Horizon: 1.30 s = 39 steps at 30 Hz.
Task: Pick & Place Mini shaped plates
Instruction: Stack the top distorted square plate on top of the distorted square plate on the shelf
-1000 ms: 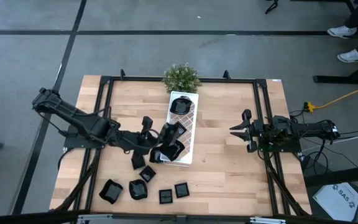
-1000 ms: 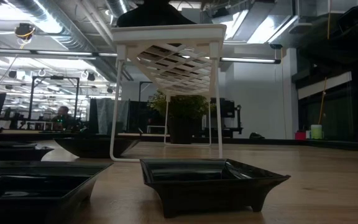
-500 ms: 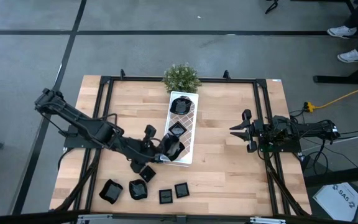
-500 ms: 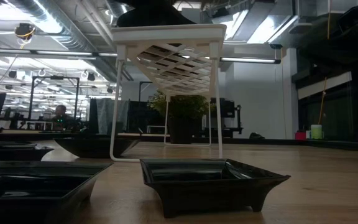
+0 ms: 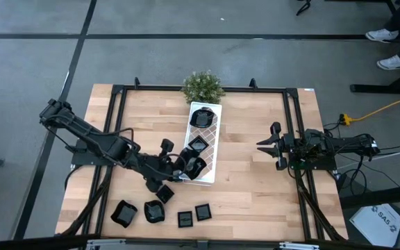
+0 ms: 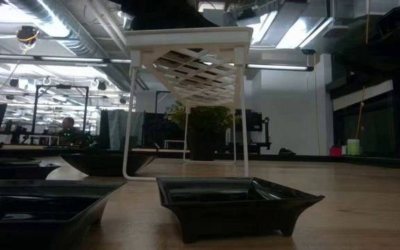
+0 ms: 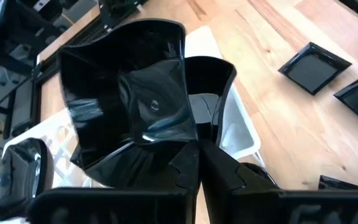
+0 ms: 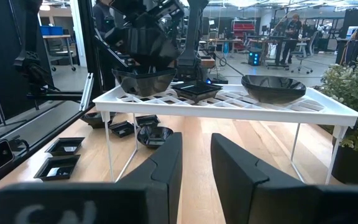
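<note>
left gripper [image 5: 180, 169] shifted toward tray [image 5: 212, 132] end | clamps wavy plate [image 7: 129, 112] | right gripper [image 5: 266, 146] parted, idle

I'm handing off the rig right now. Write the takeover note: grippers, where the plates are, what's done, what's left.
Left gripper: at the near end of the white tray, shut on a wavy-edged black plate held over another plate there.
Right gripper: waiting at the table's right side, open, holding nothing.
Done: a round plate at the tray's far end, a small square plate mid-tray, one at the near end.
Left: release the held plate, then move the loose plates near the table's front edge.
</note>
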Each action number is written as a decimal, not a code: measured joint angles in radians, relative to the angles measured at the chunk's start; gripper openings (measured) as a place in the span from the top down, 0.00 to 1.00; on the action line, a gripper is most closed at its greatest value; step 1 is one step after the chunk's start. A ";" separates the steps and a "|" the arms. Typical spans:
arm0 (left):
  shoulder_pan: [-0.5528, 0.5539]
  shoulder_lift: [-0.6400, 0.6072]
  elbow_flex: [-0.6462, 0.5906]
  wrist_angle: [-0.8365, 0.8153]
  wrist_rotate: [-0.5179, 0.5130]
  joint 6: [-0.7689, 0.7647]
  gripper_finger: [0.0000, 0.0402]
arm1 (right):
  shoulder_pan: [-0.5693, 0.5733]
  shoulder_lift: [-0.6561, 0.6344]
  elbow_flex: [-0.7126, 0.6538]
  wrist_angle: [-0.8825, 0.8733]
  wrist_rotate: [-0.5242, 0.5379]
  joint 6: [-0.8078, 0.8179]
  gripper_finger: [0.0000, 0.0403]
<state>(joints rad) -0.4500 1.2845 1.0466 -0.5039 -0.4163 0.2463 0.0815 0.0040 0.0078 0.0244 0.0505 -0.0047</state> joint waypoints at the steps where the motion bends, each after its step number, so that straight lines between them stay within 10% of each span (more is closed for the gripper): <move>1: 0.001 0.000 0.000 0.000 -0.001 -0.009 0.97 | 0.000 0.000 0.000 0.000 0.000 0.000 0.79; 27: 0.001 -0.001 0.000 0.000 -0.036 -0.028 0.96 | 0.000 0.000 0.000 0.000 0.000 0.000 0.79; 39: 0.001 -0.001 0.000 0.009 -0.036 -0.069 0.78 | 0.000 0.000 0.000 0.000 0.000 0.000 0.79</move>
<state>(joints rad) -0.4488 1.2839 1.0466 -0.4946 -0.4522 0.1776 0.0818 0.0040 0.0078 0.0242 0.0505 -0.0044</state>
